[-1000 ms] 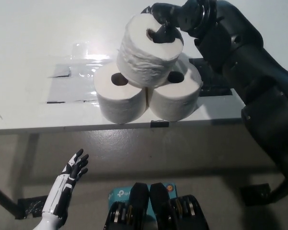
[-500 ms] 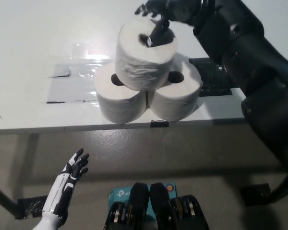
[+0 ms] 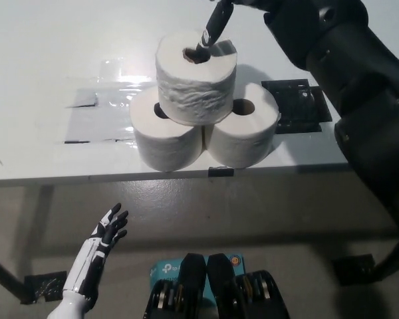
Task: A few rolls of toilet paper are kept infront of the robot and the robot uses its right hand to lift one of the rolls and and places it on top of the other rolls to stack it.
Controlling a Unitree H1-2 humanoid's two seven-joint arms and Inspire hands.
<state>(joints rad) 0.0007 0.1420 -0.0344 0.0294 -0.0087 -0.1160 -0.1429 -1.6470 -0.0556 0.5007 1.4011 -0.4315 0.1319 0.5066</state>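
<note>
Three toilet paper rolls [image 3: 198, 113] stacked on white table [image 3: 46, 60] above grey floor [image 3: 266, 219].

- Three toilet paper rolls stand near the front edge of a white table [image 3: 46, 40].
- The top roll [image 3: 196, 80] rests on the two beneath, the left roll [image 3: 165, 136] and the right roll [image 3: 246, 133], which touch each other.
- The black right hand [image 3: 219, 16] reaches in from the upper right; one finger points down into the top roll's core hole, the rest of the hand is cut off by the frame.
- The white left hand [image 3: 96, 256] hangs low at the lower left, below the table, fingers spread, holding nothing.
- A black patterned mat [image 3: 299, 106] lies flat on the table just right of the rolls.
</note>
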